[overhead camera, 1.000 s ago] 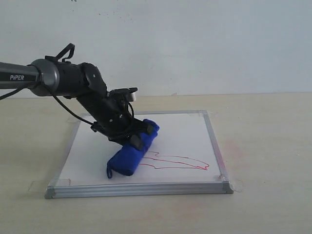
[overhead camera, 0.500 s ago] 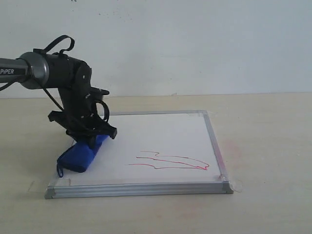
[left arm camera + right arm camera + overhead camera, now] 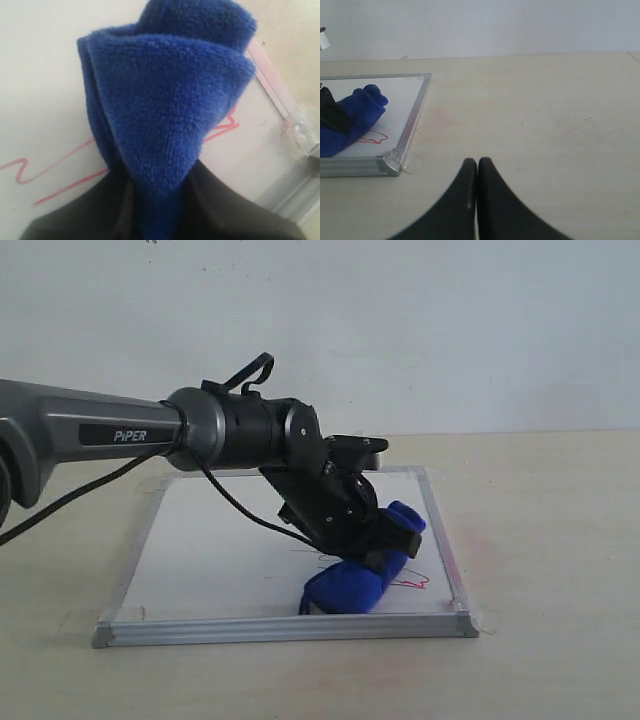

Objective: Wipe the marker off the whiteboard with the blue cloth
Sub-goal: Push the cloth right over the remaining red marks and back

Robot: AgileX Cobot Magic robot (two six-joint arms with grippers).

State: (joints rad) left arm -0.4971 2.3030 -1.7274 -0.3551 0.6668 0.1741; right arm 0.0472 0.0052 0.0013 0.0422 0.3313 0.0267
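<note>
Across the square, silver-framed whiteboard [image 3: 220, 540], the rolled royal-blue fabric cloth [image 3: 355, 582] has swept from the lower left corner to the lower right since half a second ago. The left pincer [image 3: 388, 543] is clamped on it. The cloth lies over the thin red wavy marker line [image 3: 418, 583], near the right frame edge, with bare board to the left. The right pincer [image 3: 477, 167], closed with nothing in it, is over the tan surface [image 3: 550, 540].
</note>
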